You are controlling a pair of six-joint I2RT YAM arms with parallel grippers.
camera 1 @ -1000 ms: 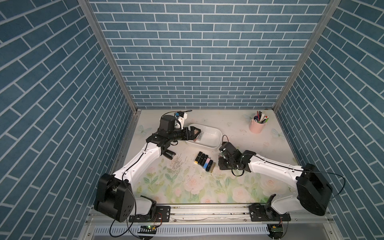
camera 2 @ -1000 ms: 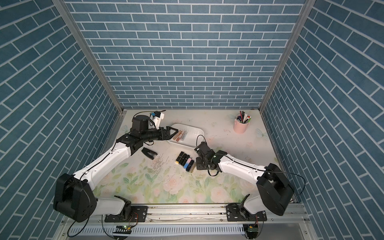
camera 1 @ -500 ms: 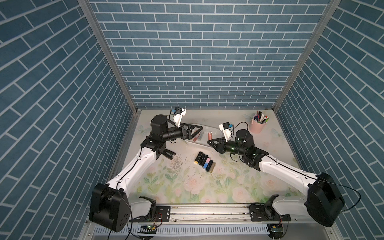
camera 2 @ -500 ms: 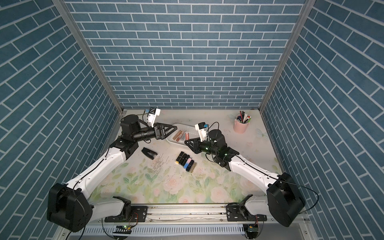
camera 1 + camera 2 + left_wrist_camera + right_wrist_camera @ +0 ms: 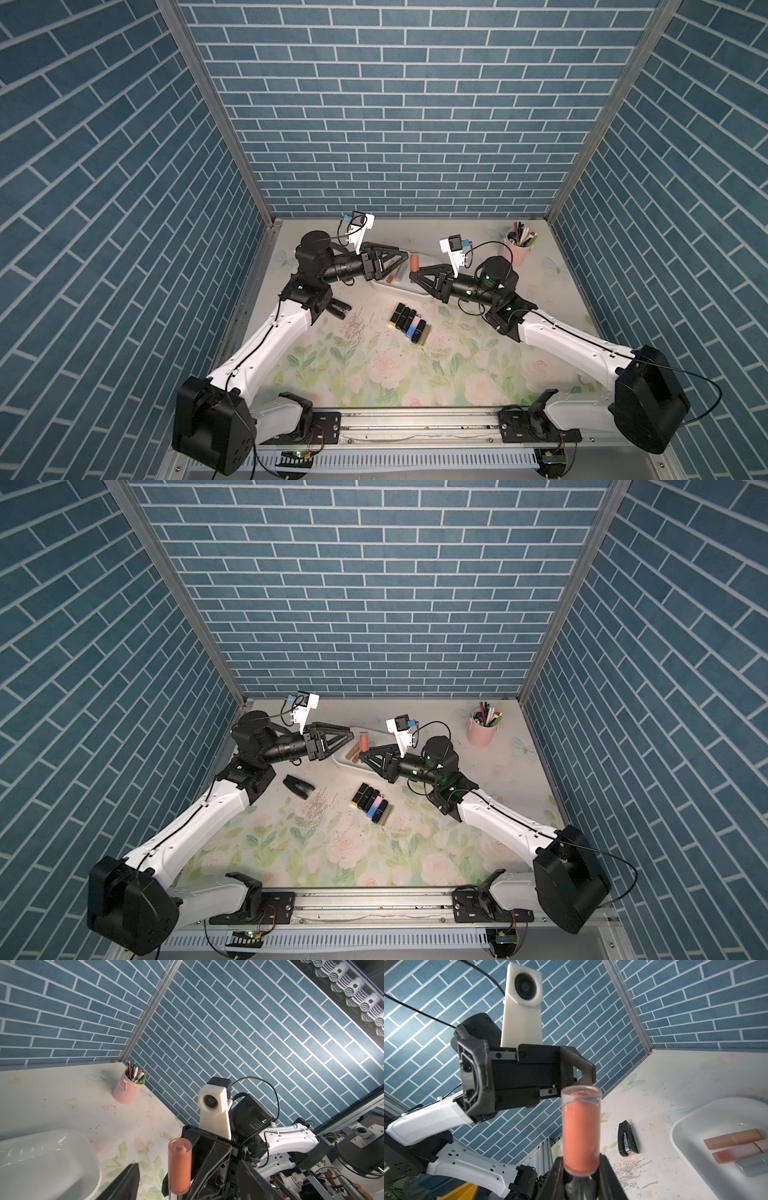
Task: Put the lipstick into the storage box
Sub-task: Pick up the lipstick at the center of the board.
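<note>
Right wrist view: pinching the lipstick point(image 5: 580, 1132) upright by its lower end in the clamped right gripper point(image 5: 580, 1162), just ahead of the wide-spread, empty left gripper point(image 5: 529, 1084).

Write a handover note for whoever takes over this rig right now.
Right gripper: jaws shut on the base of a coral lipstick, held upright near the storage box.
Left gripper: jaws open just short of that lipstick, not gripping.
Done: three lipsticks lie in the box.
To do: box the held one, then the row on the table.
</note>
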